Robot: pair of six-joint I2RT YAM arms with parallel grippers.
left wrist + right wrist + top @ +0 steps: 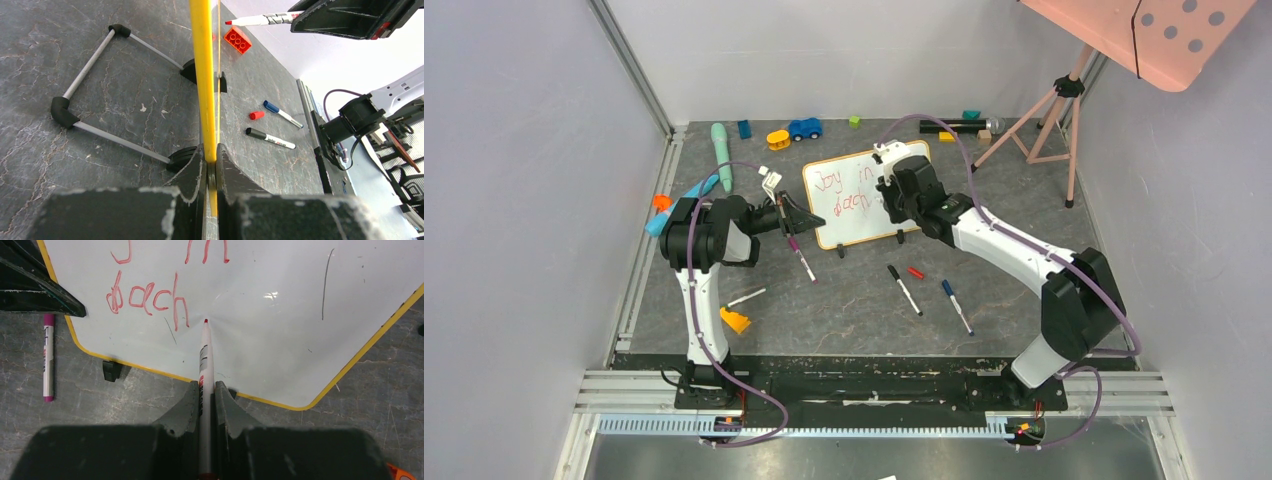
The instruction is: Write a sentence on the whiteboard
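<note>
The whiteboard [864,205] stands on its black clip feet mid-table, with a yellow-orange frame. The sentence [842,190] in red reads "Joy in" above "dach". My left gripper [809,218] is shut on the board's left frame edge [202,75], with the jaws pinching the frame [211,150]. My right gripper [886,195] is shut on a red marker [204,355]. The marker's tip is just off the whiteboard [280,330], just right of the "h" of the sentence [150,297]. In the right wrist view the right gripper [205,387] is below the board's lower edge.
A purple marker [802,258] lies in front of the board's left corner. A black marker [904,288], a red cap [915,272] and a blue marker [956,305] lie nearer me. Toys line the back wall [805,128]. A tripod [1054,115] holds a pink dotted panel [1164,35].
</note>
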